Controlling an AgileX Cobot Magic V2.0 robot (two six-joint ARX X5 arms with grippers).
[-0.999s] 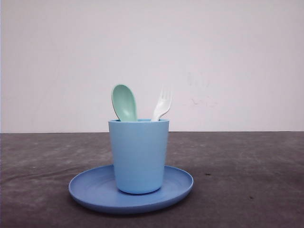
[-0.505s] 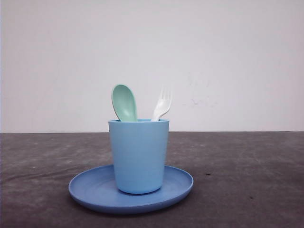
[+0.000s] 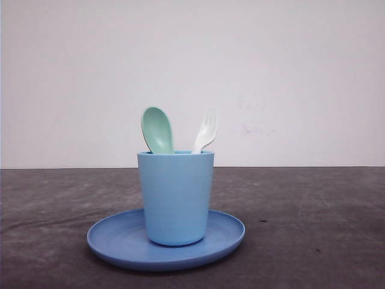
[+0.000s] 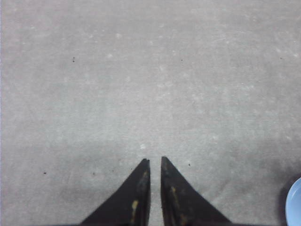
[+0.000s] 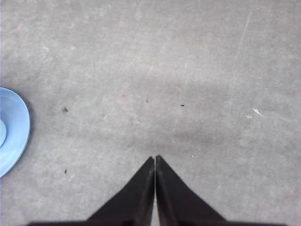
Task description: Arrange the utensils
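A pale mint-green spoon and a small white fork stand upright in a light blue cup, bowl and tines up; their handles are hidden inside it. The cup stands on a round blue plate in the front view. My left gripper hangs over bare grey table, its black fingers a narrow slit apart with nothing between them; the plate's edge shows at the corner of that view. My right gripper is shut and empty over bare table, with the plate's rim off to its side.
A dark grey table runs to a plain white wall behind. Open table surface lies on both sides of the plate.
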